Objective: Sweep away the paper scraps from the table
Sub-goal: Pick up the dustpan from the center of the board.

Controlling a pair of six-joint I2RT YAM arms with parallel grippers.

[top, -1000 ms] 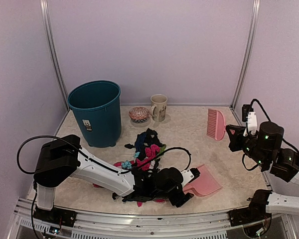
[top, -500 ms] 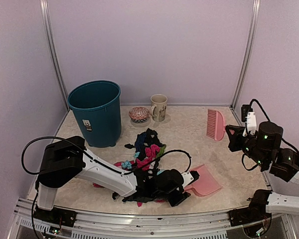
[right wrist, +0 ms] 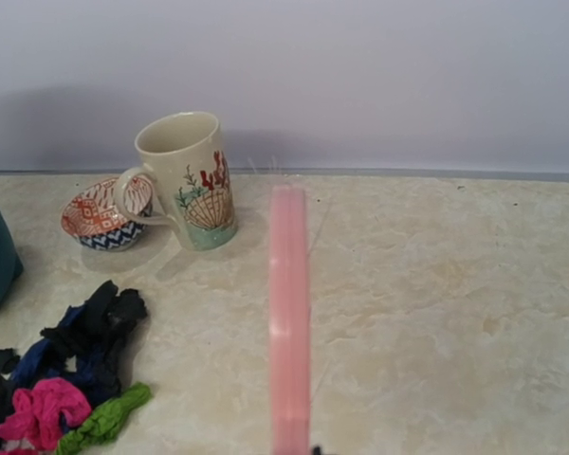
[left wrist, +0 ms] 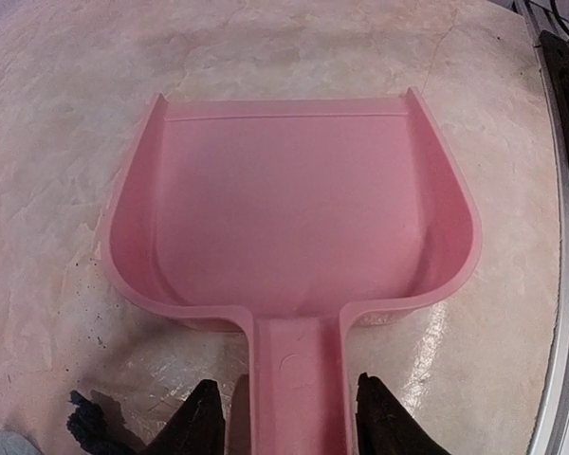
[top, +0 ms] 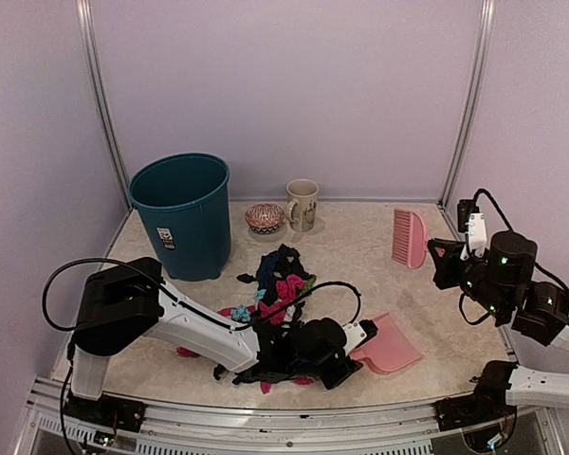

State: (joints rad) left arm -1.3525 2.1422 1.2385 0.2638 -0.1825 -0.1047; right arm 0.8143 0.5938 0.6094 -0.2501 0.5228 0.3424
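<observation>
The paper scraps [top: 283, 277] lie in a black, navy, magenta and green pile mid-table, and some lie under my left arm. They also show in the right wrist view [right wrist: 68, 379]. My left gripper [top: 346, 358] is low at the front. In the left wrist view it [left wrist: 289, 403] is open, with a finger on each side of the pink dustpan's [left wrist: 294, 209] handle and small gaps between. My right gripper [top: 443, 258] is shut on the pink brush [top: 410, 237], which shows edge-on in the right wrist view [right wrist: 289, 313].
A teal bin [top: 182, 214] stands at the back left. A patterned bowl [top: 264, 218] and a cream mug [top: 302, 204] stand by the back wall. The metal front rail [top: 266, 417] runs just in front of my left gripper. A dark scrap [left wrist: 87, 422] lies beside the dustpan's handle.
My left gripper has shifted slightly at the dustpan's handle. The right arm with the brush has barely moved.
</observation>
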